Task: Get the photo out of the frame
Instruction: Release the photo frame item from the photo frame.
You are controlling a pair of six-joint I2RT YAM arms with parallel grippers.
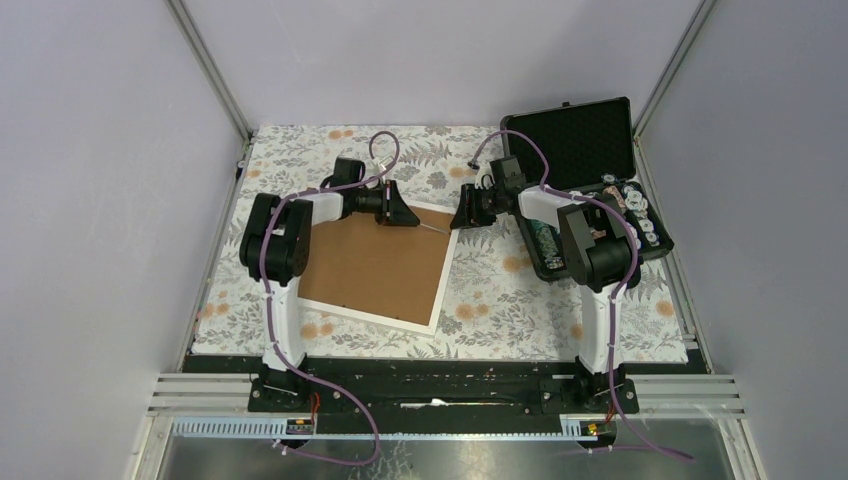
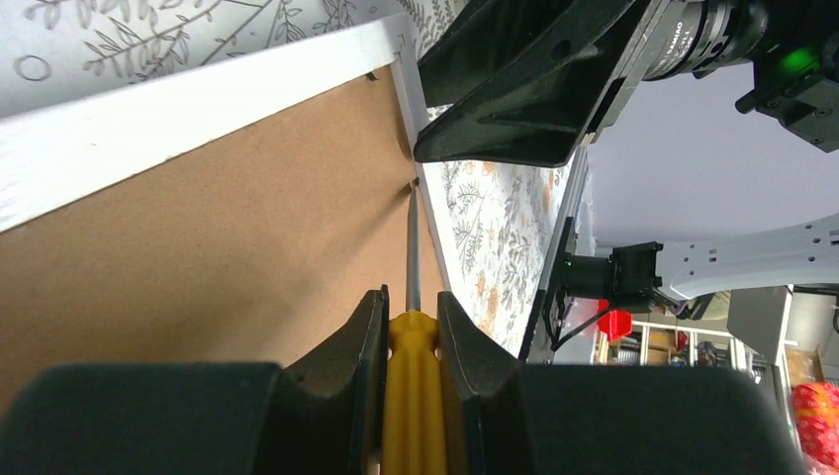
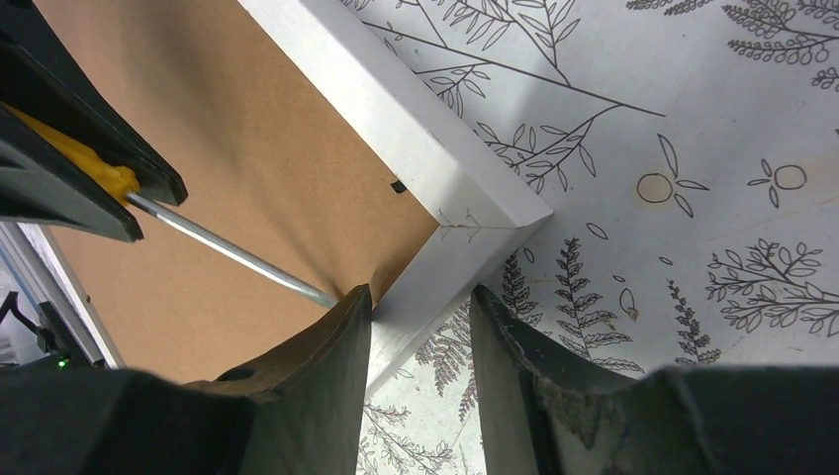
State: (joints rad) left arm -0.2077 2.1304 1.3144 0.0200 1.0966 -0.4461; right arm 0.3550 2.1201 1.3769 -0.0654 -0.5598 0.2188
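Left gripper (image 2: 411, 307) clamps screwdriver (image 2: 414, 381); right gripper (image 3: 420, 307) straddles frame (image 3: 425, 148) rim, grip unclear.

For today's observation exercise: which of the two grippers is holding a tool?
The left gripper: it clamps a yellow-handled screwdriver, tip by the frame's corner. The right gripper only straddles that corner's white rim.

Even diffuse light, soft shadows; wrist views' near foreground possibly blurred.
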